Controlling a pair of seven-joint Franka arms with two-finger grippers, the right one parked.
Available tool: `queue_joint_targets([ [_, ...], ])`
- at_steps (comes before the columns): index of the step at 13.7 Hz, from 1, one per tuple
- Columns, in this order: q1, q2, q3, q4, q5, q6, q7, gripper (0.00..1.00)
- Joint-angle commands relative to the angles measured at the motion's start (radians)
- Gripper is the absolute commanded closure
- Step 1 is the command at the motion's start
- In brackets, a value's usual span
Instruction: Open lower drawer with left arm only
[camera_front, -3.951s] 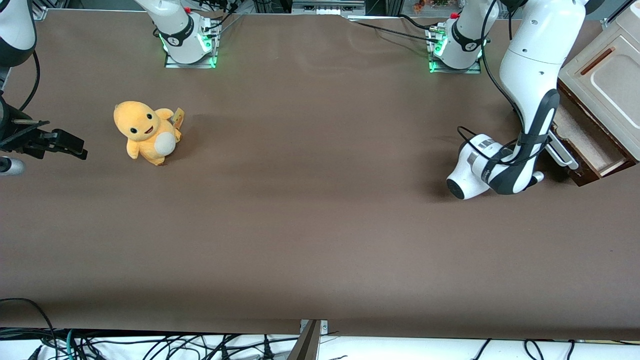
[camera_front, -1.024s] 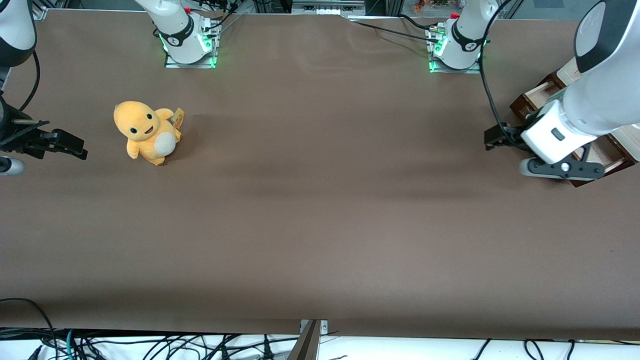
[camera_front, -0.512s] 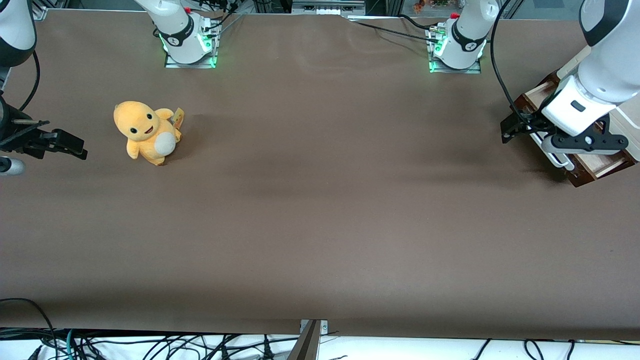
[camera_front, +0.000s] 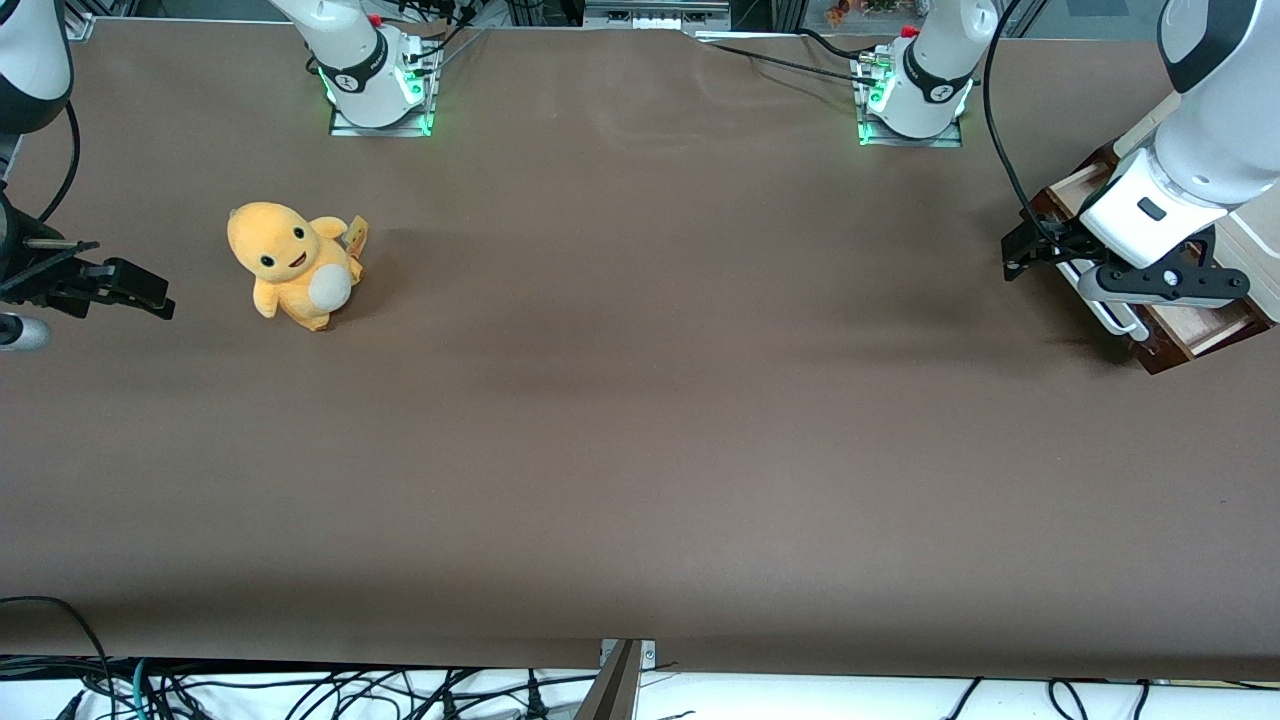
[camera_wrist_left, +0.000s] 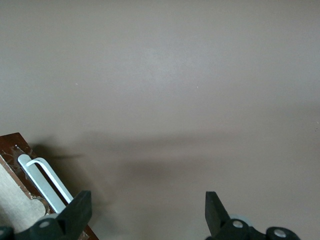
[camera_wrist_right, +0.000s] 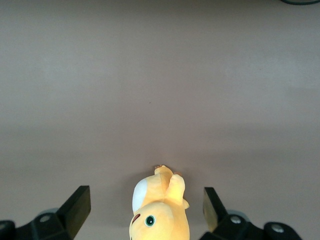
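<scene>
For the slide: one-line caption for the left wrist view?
Open pincer above the table, beside the lower drawer and its bar handle.

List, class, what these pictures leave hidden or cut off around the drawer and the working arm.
- Lower drawer: front view, the left arm covers most of it and the picture's edge cuts it; its contents are hidden.
- Bar handle: left wrist view, a fingertip hides one end.
- Gripper: open above the table, beside the handle; the wrist view's edge crops its body.
- Cabinet: front view, the arm hides it.
</scene>
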Motion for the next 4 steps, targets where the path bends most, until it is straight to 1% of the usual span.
queue_joint_targets([
  [1,0.002,-0.009,-0.001,0.003,-0.005,-0.016,0.02,0.0],
  [4,0.002,-0.009,0.0,0.003,-0.005,-0.018,0.026,0.0],
])
